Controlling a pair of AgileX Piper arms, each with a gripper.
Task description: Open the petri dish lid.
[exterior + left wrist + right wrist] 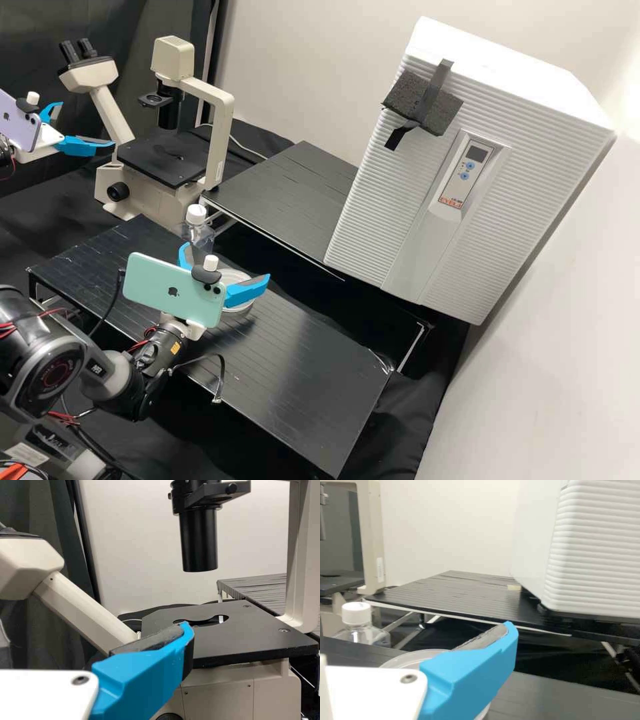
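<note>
High view: left gripper [87, 124] at upper left, released, its two fingers spread just before the microscope [220, 127]; right gripper [227, 260] left of centre, also released, fingers well parted, with the petri dish [235, 277] on the black bench [300, 373] partly hidden behind a phone [170, 288] and one finger; contact cannot be judged. Left wrist view: one blue finger in front of the microscope. Right wrist view: petri dish partly behind one blue finger, near a white-capped clear bottle [362, 632].
</note>
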